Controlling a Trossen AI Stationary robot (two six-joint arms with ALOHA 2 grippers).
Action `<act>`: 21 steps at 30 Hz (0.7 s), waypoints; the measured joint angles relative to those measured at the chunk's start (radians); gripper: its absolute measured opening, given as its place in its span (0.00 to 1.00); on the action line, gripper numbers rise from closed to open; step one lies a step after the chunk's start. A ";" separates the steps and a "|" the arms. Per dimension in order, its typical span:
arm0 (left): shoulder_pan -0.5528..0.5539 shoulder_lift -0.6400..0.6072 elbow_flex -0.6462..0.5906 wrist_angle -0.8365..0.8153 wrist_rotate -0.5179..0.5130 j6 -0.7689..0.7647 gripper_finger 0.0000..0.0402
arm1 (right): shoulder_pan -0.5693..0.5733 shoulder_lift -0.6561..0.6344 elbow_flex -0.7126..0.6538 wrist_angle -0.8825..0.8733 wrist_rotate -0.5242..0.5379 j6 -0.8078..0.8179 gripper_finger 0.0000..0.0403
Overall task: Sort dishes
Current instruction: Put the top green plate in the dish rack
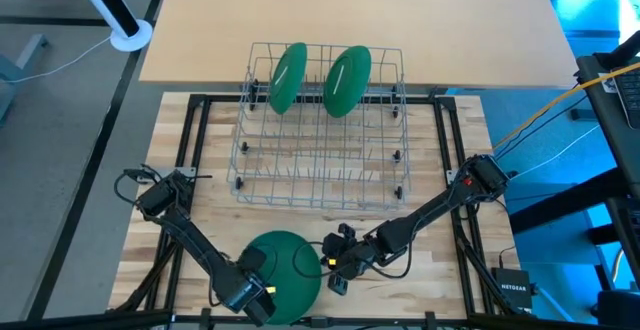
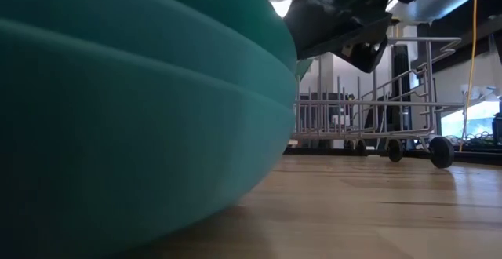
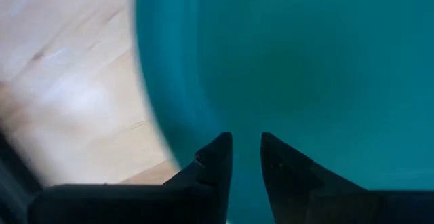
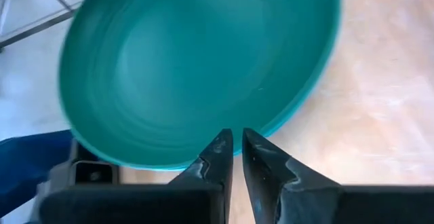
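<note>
Held up between both arms, single plate off table [image 1: 430,270].

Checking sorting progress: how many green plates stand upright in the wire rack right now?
2. Both stand on edge at the wire rack's far end: one plate on the left, one plate on the right. A single plate is held up off the table.
</note>
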State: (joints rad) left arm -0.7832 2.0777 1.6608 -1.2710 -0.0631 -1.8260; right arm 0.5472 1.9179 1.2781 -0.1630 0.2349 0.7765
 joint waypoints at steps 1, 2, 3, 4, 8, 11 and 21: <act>0.002 0.001 0.000 0.021 -0.019 0.000 0.17 | 0.000 0.000 0.000 0.005 -0.017 0.000 0.10; 0.006 0.004 0.000 0.044 -0.036 0.003 0.17 | 0.000 0.000 0.000 0.008 -0.026 0.000 0.11; 0.010 0.006 0.000 0.066 -0.047 0.013 0.17 | 0.000 0.000 0.000 0.008 -0.028 0.001 0.12; 0.016 0.013 0.000 0.088 -0.051 0.031 0.17 | 0.000 0.000 0.000 0.008 -0.029 0.004 0.14; 0.042 0.043 0.000 0.171 -0.052 0.103 0.17 | -0.005 0.000 0.000 0.004 -0.028 0.005 0.25; 0.061 0.060 0.001 0.216 -0.053 0.145 0.17 | -0.014 0.000 0.000 0.004 -0.036 0.006 0.33; 0.112 0.071 0.003 0.253 -0.056 0.188 0.17 | -0.032 -0.005 0.003 -0.111 -0.063 0.002 0.42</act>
State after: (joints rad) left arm -0.6716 2.1487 1.6634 -1.0176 -0.1188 -1.6379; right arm 0.5156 1.9133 1.2808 -0.2737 0.1718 0.7788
